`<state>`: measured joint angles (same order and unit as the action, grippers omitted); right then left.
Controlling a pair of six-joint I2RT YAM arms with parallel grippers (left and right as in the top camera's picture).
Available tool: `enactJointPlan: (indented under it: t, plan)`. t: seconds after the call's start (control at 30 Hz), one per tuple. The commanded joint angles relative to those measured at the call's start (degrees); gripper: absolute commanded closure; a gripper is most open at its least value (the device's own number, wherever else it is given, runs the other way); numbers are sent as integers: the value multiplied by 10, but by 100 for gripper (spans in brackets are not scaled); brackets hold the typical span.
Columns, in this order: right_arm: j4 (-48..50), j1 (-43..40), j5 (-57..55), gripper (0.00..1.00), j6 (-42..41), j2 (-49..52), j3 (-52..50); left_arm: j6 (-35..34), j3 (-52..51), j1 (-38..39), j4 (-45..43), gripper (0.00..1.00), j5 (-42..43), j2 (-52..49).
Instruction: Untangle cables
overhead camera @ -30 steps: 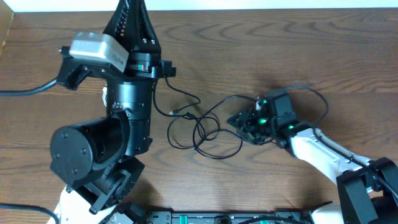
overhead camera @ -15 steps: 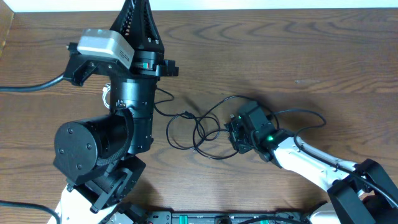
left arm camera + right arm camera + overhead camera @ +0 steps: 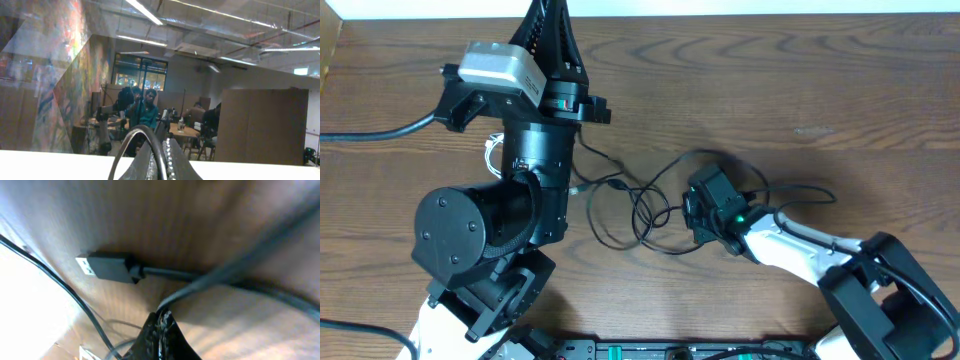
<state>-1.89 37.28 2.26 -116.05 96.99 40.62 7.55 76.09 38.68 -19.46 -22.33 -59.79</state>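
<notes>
The thin black cable [image 3: 642, 214] lies in tangled loops at mid-table, one small plug [image 3: 616, 184] beside the left arm. My left gripper [image 3: 548, 30] is raised high, pointing upward. In the left wrist view its fingers [image 3: 172, 162] are shut on an arched loop of black cable [image 3: 131, 142]. My right gripper [image 3: 690, 206] sits low at the right side of the loops, shut on a black cable strand [image 3: 210, 277] at its fingertips [image 3: 162, 316]. A black USB plug [image 3: 107, 266] lies just beyond them. Only a scrap of white cable [image 3: 492, 150] shows by the left arm.
The bulky left arm [image 3: 490, 230] covers the table's left part. The right arm's thicker black wire [image 3: 800, 190] arcs behind its wrist. A dark rail [image 3: 670, 350] runs along the front edge. Brown wood table [image 3: 840, 90] stretches to the back right.
My right gripper moved left and toward the front, into the loops, and closed on the black cable. The left arm shifted slightly right, still gripping.
</notes>
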Motion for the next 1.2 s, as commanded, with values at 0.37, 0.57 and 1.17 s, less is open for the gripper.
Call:
enactJointPlan:
  t: [0.37, 0.57, 1.17]
  plan:
    - [-125, -120, -161, 99, 262, -23, -26, 4, 7, -2, -5, 92, 7, 11]
    - [-197, -205, -180, 99, 353, -84, -26, 4, 7, -2, -19, 93, -9, 11]
    - [-370, -405, -264, 99, 360, -105, -26, 4, 7, -2, -33, 93, -26, 11]
